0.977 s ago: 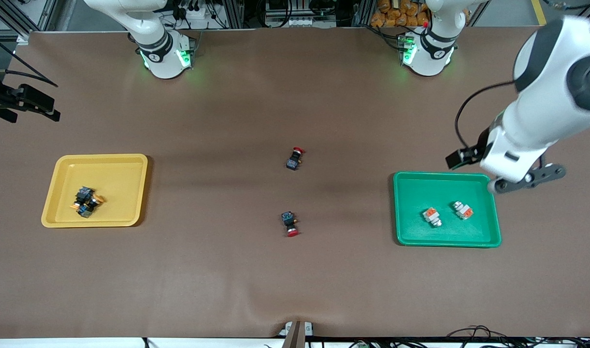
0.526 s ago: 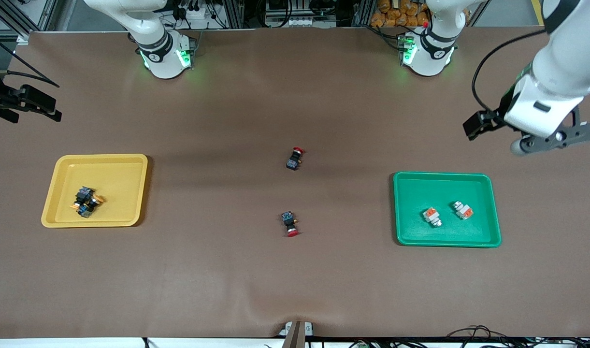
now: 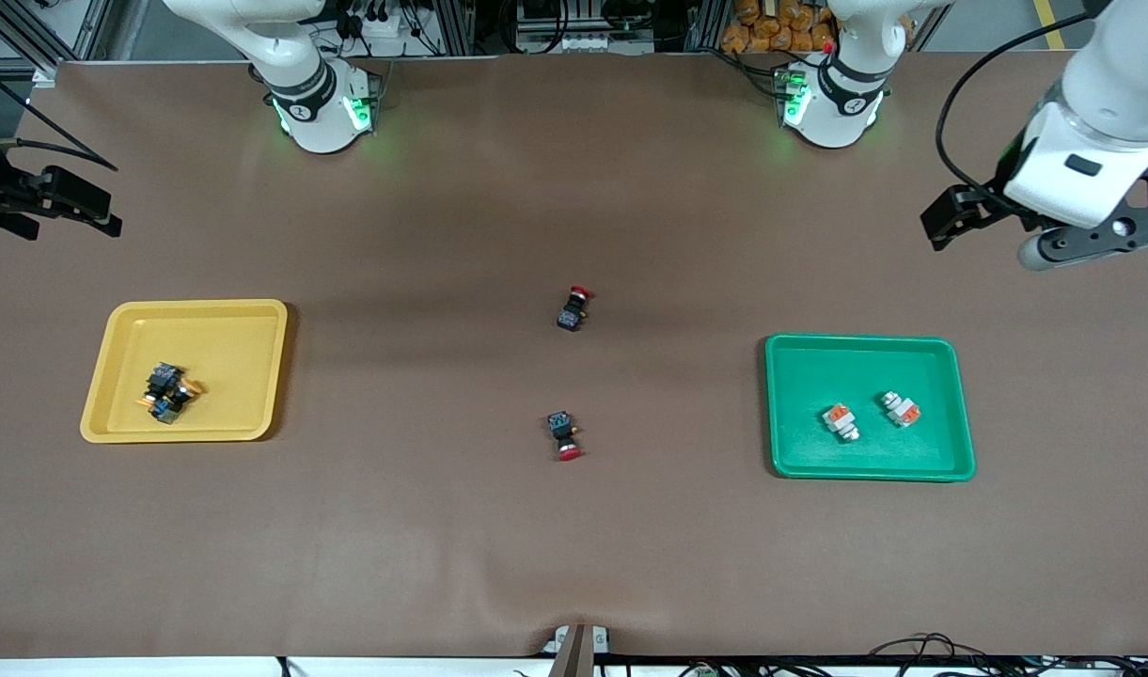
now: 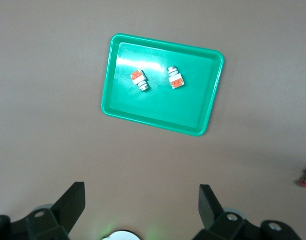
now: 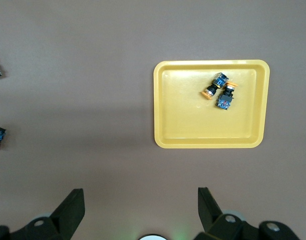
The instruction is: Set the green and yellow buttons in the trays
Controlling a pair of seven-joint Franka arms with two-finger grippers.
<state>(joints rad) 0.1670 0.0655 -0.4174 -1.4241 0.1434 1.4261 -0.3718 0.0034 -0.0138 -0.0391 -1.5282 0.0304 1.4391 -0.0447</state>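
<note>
Two pincers are up in the air, each with its fingers spread wide and nothing between them. The left pincer [image 4: 140, 212] hangs over bare brown surface [image 3: 574, 545] at the left arm's end, farther from the front camera than the green tray [image 3: 950, 414]; its two dark fingers [image 4: 72, 202] show well apart in the left wrist view, with the tray lying clear of them. The right pincer [image 5: 138, 212] hangs over bare surface at the right arm's end, farther from the front camera than the yellow tray [image 3: 244, 376], and its fingers [image 5: 72, 205] stand equally wide.

Inside the green tray [image 4: 203, 107] lie two white-and-orange buttons. One button [image 3: 841, 421] lies near the tray's middle and the other button [image 3: 901, 408] lies just beside it, apart from it, a little farther from the front camera; both are on their sides.

Inside the yellow tray [image 5: 183, 120] lie two black-bodied buttons with yellow-orange caps [image 3: 167, 392], close together and seemingly touching, in the part of the tray nearer the right arm's end of the surface. In the right wrist view they appear as one yellow-capped button [image 5: 214, 85] and a second yellow-capped button [image 5: 226, 96] side by side.

Between the trays, near the middle of the surface, lie two red-capped switches on their sides, well apart: one switch [image 3: 574, 308] farther from the front camera and the other switch [image 3: 563, 435] nearer to it.
</note>
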